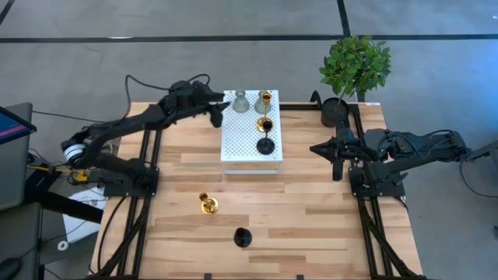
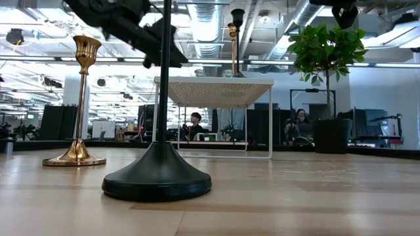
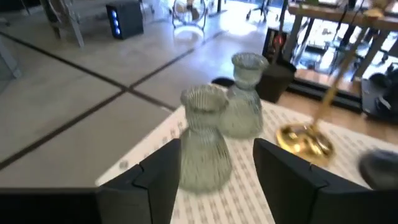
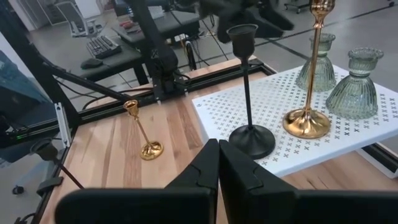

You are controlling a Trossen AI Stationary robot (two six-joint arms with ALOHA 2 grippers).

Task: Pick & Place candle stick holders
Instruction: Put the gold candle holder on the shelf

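High view: left gripper (image 1: pixel 220 111) sits at the far left corner of the white perforated stand (image 1: pixel 250 140). On the stand are two grey-green glass holders (image 1: pixel 241 101), a gold holder (image 1: pixel 265 99) and a black holder (image 1: pixel 266 145). A second gold holder (image 1: pixel 208 204) and a second black holder (image 1: pixel 243 238) stand on the bare counter (image 1: pixel 311 225), well apart from the stand. Right gripper (image 1: pixel 336 149) waits near the plant pot (image 1: pixel 336 111).

Low view: the near black holder (image 2: pixel 157 174) and gold holder (image 2: pixel 77 154) stand upright on the counter; the stand (image 2: pixel 216 88) is behind them.

Left wrist view: fingers (image 3: pixel 163 168) are spread either side of the nearer grey-green holder (image 3: pixel 202 140), apart from the glass, nothing grasped. The other grey-green holder (image 3: pixel 244 96) is just behind it.

Right wrist view: fingers (image 4: pixel 208 163) are clenched together, empty.

Step, judged: placing or releasing the grey-green holder on the stand.

Advice: keep the fingers clear of the ribbed glass and move straight away from it, so the neighbour and the gold base (image 3: pixel 305 140) are not knocked.
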